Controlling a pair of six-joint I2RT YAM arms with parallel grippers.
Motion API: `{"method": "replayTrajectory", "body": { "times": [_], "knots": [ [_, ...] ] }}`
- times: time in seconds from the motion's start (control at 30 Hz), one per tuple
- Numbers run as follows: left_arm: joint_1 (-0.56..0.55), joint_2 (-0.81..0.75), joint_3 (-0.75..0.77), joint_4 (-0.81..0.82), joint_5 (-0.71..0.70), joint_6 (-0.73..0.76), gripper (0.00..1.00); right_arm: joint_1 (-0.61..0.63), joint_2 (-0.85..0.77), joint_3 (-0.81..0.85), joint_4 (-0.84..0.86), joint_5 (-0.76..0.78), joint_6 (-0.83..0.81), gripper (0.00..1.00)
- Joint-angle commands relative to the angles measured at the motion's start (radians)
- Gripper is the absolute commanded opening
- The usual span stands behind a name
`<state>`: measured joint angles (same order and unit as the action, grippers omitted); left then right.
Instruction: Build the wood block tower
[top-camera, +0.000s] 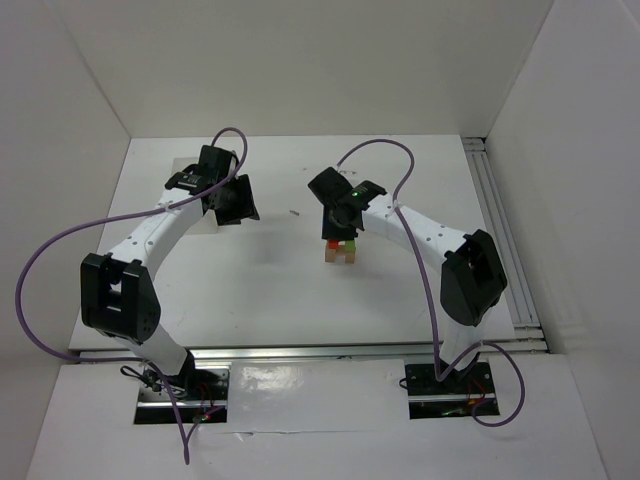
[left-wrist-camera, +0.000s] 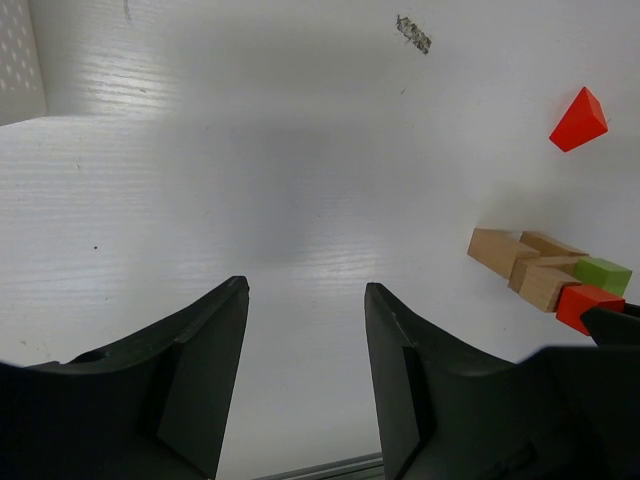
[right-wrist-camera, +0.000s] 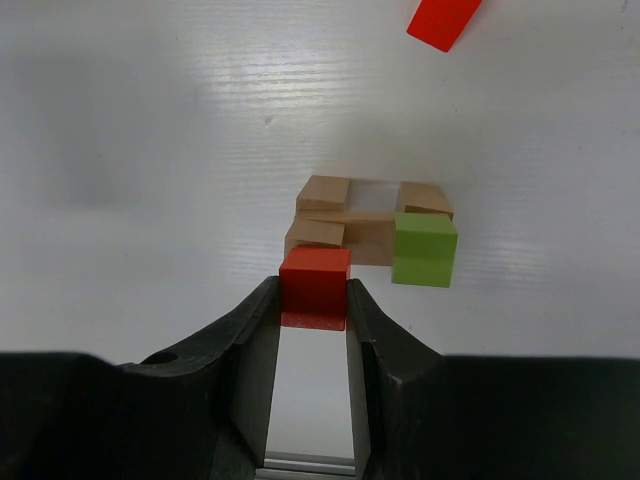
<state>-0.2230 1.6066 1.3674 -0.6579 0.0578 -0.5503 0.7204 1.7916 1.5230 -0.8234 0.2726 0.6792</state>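
Note:
The tower (top-camera: 341, 252) stands at the table's middle: several tan blocks (right-wrist-camera: 370, 215) at the base with a lime green cube (right-wrist-camera: 425, 250) on their right side. My right gripper (right-wrist-camera: 313, 290) is shut on a red cube (right-wrist-camera: 315, 285) and holds it at the tower's left side, level with the green cube; I cannot tell whether it rests on the tan blocks. In the top view the right gripper (top-camera: 340, 230) hovers over the tower. My left gripper (left-wrist-camera: 305, 290) is open and empty, well left of the tower (left-wrist-camera: 530, 265), at the back left (top-camera: 235, 200).
A loose red wedge (right-wrist-camera: 443, 20) lies on the table beyond the tower, also in the left wrist view (left-wrist-camera: 579, 120). A small grey speck (left-wrist-camera: 412, 33) lies between the arms. White walls enclose the table; metal rails run along the right (top-camera: 500, 230) and front (top-camera: 300, 352) edges.

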Motion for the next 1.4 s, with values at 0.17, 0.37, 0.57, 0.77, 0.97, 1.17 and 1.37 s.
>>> {"method": "replayTrajectory", "body": {
  "times": [0.17, 0.37, 0.57, 0.77, 0.97, 1.17, 1.37],
  "knots": [
    [0.007, -0.034, -0.021, 0.021, 0.011, 0.007, 0.62, 0.008, 0.0, 0.023, -0.013, 0.007, -0.003, 0.33],
    [0.007, -0.034, -0.021, 0.021, 0.011, 0.007, 0.62, 0.017, 0.0, 0.023, -0.003, -0.012, -0.012, 0.33],
    [0.007, -0.034, -0.03, 0.021, 0.002, 0.007, 0.62, 0.017, 0.011, 0.023, -0.003, -0.012, -0.021, 0.33],
    [0.007, -0.034, -0.039, 0.021, 0.002, 0.007, 0.62, 0.017, 0.02, 0.014, -0.003, -0.012, -0.021, 0.34],
    [0.007, -0.034, -0.039, 0.021, 0.002, 0.007, 0.62, 0.017, 0.029, 0.023, -0.003, -0.012, -0.021, 0.34],
    [0.007, -0.043, -0.039, 0.021, 0.002, 0.007, 0.62, 0.017, 0.038, 0.043, -0.003, 0.007, -0.03, 0.35],
    [0.007, -0.043, -0.039, 0.021, 0.002, 0.007, 0.62, 0.017, 0.038, 0.034, -0.013, 0.007, -0.03, 0.39]
  ]
}}
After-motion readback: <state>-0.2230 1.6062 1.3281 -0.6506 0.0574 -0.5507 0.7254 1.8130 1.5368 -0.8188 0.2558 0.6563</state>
